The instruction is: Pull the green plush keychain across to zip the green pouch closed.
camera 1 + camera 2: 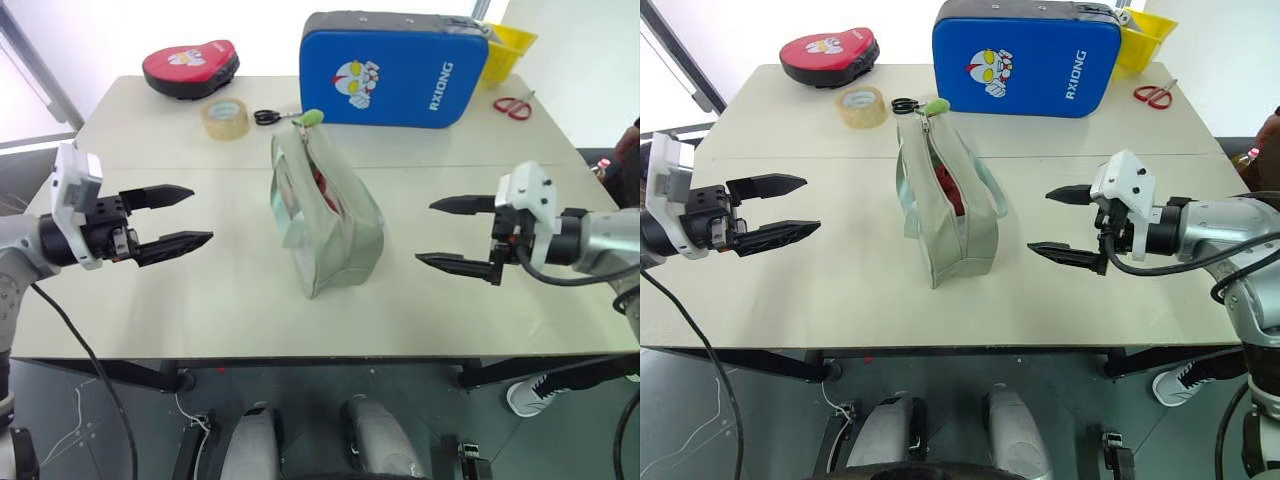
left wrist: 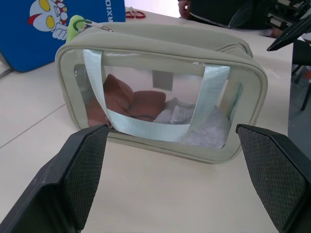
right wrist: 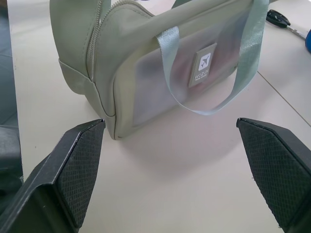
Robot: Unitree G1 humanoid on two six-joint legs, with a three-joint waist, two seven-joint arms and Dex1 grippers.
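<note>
The green pouch (image 1: 322, 215) stands upright in the middle of the table with its top zipper open; red and pale contents show through its clear side (image 2: 160, 114). The green plush keychain (image 1: 308, 118) sits at the pouch's far end, by the zipper pull. My left gripper (image 1: 175, 218) hangs open to the left of the pouch, pointing toward it, well apart from it. On the right, my right gripper (image 1: 445, 235) is open too, facing the pouch's other side (image 3: 194, 68) with a gap between. Neither holds anything.
A big blue case (image 1: 392, 68) stands at the back, with a yellow bin (image 1: 508, 45) behind it. A tape roll (image 1: 224, 118) and black scissors (image 1: 267, 116) lie near the keychain. A red pad (image 1: 190, 66) is back left, red scissors (image 1: 512, 107) back right.
</note>
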